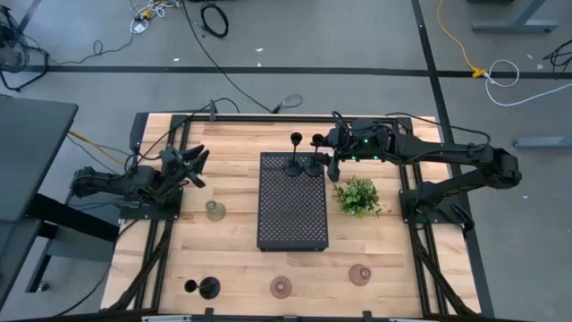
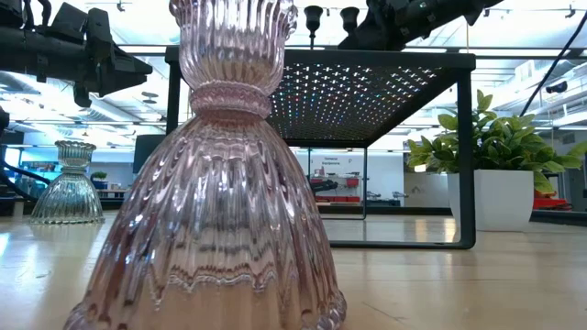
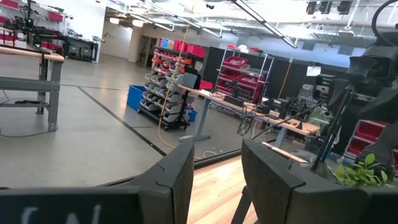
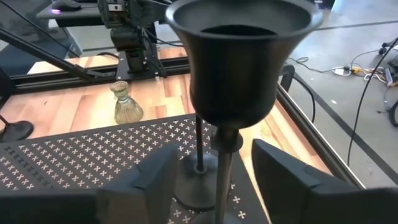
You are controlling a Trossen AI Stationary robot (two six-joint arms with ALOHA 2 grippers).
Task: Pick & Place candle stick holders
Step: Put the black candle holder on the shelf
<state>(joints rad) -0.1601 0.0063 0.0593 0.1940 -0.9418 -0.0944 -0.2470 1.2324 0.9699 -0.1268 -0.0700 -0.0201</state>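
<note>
Holders are spread over the table: two black ones stand on the tray (image 1: 292, 215) at its far edge, one (image 1: 295, 154) further in and one (image 1: 316, 161) at the corner beside our right gripper (image 1: 329, 166). A third black one (image 1: 202, 287) and two pinkish glass ones (image 1: 281, 286) (image 1: 360, 274) wait along the near edge, and a greenish glass one (image 1: 214, 210) stands left of the tray.

In the right wrist view our fingers (image 4: 155, 180) sit apart on either side of the corner holder's thin stem (image 4: 224, 174), not pinching it, with its cup (image 4: 239, 56) filling the frame. We judge this to be the placing step: the holder seems set down on the tray and let go. Our next move calls for backing straight off without brushing the stem or the holder just behind it, since both look top-heavy.

Our left gripper (image 1: 195, 166) waits open above the table's left side, not far from the greenish holder. The plant (image 1: 357, 196) stands just right of the tray, under our right arm's path, so we should lift clear of it.
</note>
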